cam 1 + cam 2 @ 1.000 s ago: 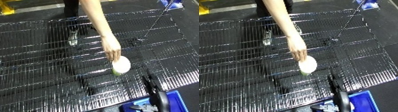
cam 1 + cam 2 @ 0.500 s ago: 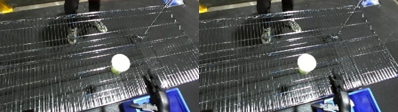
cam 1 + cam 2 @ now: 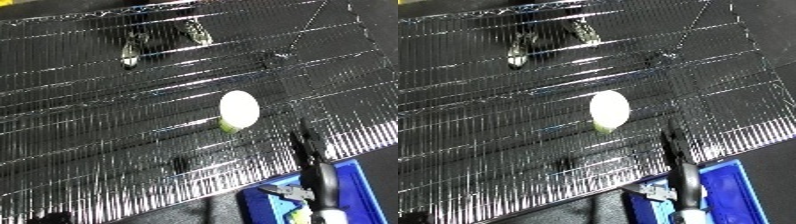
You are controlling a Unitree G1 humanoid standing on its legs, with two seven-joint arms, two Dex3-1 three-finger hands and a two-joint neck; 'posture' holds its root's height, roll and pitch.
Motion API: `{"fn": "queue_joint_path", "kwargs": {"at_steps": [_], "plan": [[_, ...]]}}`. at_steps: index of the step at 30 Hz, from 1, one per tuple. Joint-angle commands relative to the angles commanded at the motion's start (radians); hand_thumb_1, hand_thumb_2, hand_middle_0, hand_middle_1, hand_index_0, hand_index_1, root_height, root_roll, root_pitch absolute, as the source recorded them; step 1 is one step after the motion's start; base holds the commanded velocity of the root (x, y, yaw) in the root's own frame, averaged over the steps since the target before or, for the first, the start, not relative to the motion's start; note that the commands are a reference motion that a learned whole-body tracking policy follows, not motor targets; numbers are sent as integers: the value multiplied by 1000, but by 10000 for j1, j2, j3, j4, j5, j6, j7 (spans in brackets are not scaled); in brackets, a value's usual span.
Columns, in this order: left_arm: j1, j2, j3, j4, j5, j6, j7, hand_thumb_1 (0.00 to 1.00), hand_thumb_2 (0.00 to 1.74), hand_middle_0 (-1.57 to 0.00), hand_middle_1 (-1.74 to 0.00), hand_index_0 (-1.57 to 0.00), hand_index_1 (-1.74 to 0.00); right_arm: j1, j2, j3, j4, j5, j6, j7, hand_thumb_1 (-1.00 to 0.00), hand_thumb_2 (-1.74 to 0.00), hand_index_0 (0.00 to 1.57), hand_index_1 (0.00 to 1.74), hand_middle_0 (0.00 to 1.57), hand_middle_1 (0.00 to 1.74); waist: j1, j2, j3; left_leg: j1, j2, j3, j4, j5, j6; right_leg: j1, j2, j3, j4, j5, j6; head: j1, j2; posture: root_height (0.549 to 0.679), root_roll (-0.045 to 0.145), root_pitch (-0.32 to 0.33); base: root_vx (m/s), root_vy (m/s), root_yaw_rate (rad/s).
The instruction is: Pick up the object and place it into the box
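Note:
A white egg-shaped object (image 3: 238, 109) with a greenish lower end lies alone near the middle of the black wire-grid table (image 3: 98, 125). At the lower right, past the table's front edge, stands the blue bin (image 3: 734, 176). Over the bin's left part a slim black piece of my right hand (image 3: 318, 181) reaches up towards the table edge, about a hand's width below and right of the object. It touches nothing that I can see. A dark tip of my left hand shows at the bottom left corner.
Through the grid at the top I see two shoes (image 3: 130, 50) on the floor beyond the table. The table's right edge (image 3: 378, 60) runs down towards the bin. Small light items (image 3: 286, 192) lie in the bin.
A person's hand that held the white object one second ago has let it go and withdrawn; the object rests where it was set. The view has tilted slightly.

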Motion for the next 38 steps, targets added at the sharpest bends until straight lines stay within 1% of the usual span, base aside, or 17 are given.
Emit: {"fn": "queue_joint_path", "kwargs": {"at_steps": [4,8,12,16,19,23,28,31,38], "plan": [[-136,29,-21,74,53,88,-14,1000,1740,-1570,-1740,-1570,-1740,-327,-111,-54,-17,-20,86,60,0,0,0,0,0,0,8,24,0,-170,18,-10,96,-37,-11,-178,-21,-7,112,-16,-5,53,154,644,43,44,6,-22,13],[-239,64,-24,77,122,215,-6,1000,1740,-1570,-1740,-1570,-1740,-645,-196,-136,-95,-65,279,138,0,0,0,0,0,0,38,46,0,-354,32,-12,210,-82,-14,-362,-52,-31,237,-35,-16,162,350,643,43,53,23,-31,27],[-329,93,-26,38,192,360,34,1000,1740,-1570,-1740,-1570,-1740,-968,-236,-185,-172,-178,492,167,0,0,0,0,0,0,83,83,0,-581,35,-21,314,-122,-6,-609,-86,-64,375,-48,-27,310,645,641,43,65,23,-34,39],[-403,137,-8,-3,255,534,96,1000,1740,-1570,-1740,-1570,-1740,-1299,-287,-239,-189,-174,744,214,0,0,0,0,0,0,124,131,0,-887,52,-31,447,-150,-1,-936,-118,-88,561,-61,-28,354,1081,638,41,81,24,-36,31],[-441,188,-25,-83,260,612,154,1000,1740,-1570,-1740,-1570,-1740,-1508,-347,-226,-226,-128,965,242,0,0,0,0,0,0,159,182,0,-1169,52,-20,530,-150,8,-1248,-124,-101,701,-67,-26,454,1351,635,40,98,12,-26,13],[-542,244,-93,-245,229,710,268,1000,1740,-1570,-1740,-1570,-1740,-1835,-424,-133,-177,-111,1200,200,0,0,0,0,0,0,228,258,0,-1565,26,-16,590,-114,26,-1690,-115,-122,868,-54,-13,611,1653,631,39,123,-7,-22,14],[-807,298,-249,-324,159,826,432,1000,1740,-1570,-1740,-1570,-1740,-2419,-540,-7,257,65,1215,133,0,0,0,0,0,0,331,349,0,-1994,-4,-11,581,-57,41,-2151,-117,-178,971,-28,16,849,2007,629,37,155,-30,-22,27],[-926,337,-313,-309,89,830,501,1000,1740,-1570,-1740,-1570,-1740,-2772,-588,74,583,143,1169,129,0,0,0,0,0,0,406,416,0,-2217,-16,-21,590,-40,42,-2379,-124,-212,1022,-24,21,1000,2255,627,36,172,-24,-11,24],[-1088,447,-415,-336,-70,791,528,1000,1740,-1570,-1740,-1570,-1740,-3473,-765,306,1278,339,1007,84,0,0,0,0,0,0,555,552,0,-2553,-47,-33,690,-58,54,-2707,-145,-246,1161,-50,-23,1333,2553,625,36,194,-2,-1,36]]}}
